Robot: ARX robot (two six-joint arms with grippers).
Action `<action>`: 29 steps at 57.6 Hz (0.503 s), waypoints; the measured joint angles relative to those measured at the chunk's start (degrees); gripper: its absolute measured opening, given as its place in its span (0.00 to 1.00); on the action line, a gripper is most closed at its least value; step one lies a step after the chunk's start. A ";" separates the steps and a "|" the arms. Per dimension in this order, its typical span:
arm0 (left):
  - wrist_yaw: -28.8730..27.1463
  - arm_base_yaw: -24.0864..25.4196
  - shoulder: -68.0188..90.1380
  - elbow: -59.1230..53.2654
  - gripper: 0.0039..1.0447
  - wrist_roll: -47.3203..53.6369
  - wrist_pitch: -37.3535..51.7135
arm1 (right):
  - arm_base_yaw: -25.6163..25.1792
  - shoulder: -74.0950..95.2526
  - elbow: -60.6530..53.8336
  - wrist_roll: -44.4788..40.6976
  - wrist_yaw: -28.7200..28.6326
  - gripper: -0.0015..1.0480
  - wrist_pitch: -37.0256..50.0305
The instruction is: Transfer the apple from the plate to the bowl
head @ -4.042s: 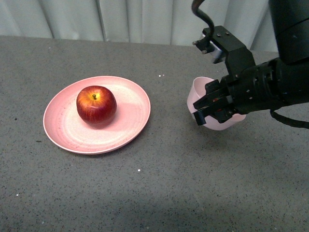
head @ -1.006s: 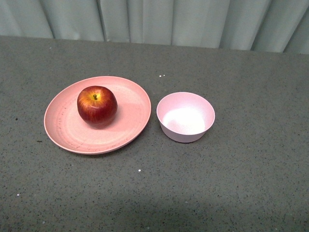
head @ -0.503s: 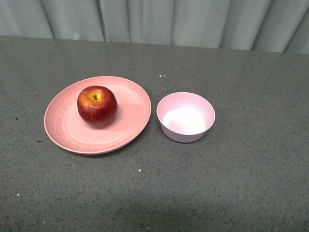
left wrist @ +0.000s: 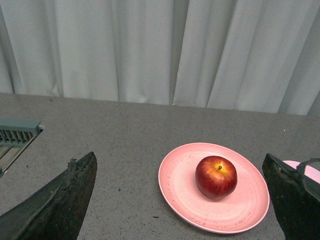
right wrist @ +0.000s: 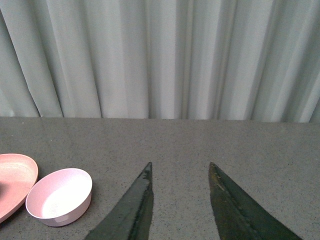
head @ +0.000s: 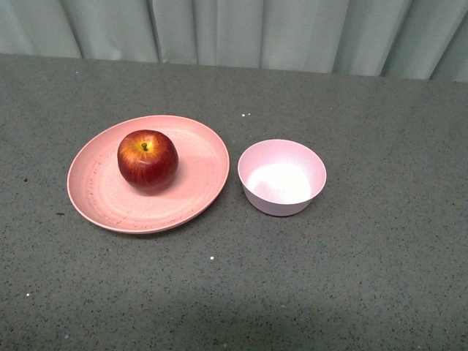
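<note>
The dark-red apple (head: 148,159) sits on the wide salmon-pink plate (head: 102,197), left of centre on the grey table. The small pale lilac bowl (head: 282,177) stands empty just right of the plate. Neither arm shows in the front view. In the left wrist view my left gripper (left wrist: 180,160) is wide open, pulled back from the apple (left wrist: 216,176) and plate (left wrist: 182,187), which lie between its fingers (left wrist: 75,192). In the right wrist view my right gripper (right wrist: 180,165) is open and empty over bare table, with the bowl (right wrist: 59,196) off to one side.
A pale curtain (head: 234,29) hangs behind the table's far edge. A grey-green rack-like object (left wrist: 17,132) sits at the table's edge in the left wrist view. Small white specks (head: 245,115) lie on the table.
Four seconds ago my right gripper held the bowl at the right. The bowl now stands next to the plate and the right arm has left the front view. Nothing on the table moved in the last second.
</note>
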 joint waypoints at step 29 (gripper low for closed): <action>3.04 0.11 23.61 1.60 0.94 -3.52 14.34 | 0.00 -0.02 0.00 0.02 0.00 0.91 0.00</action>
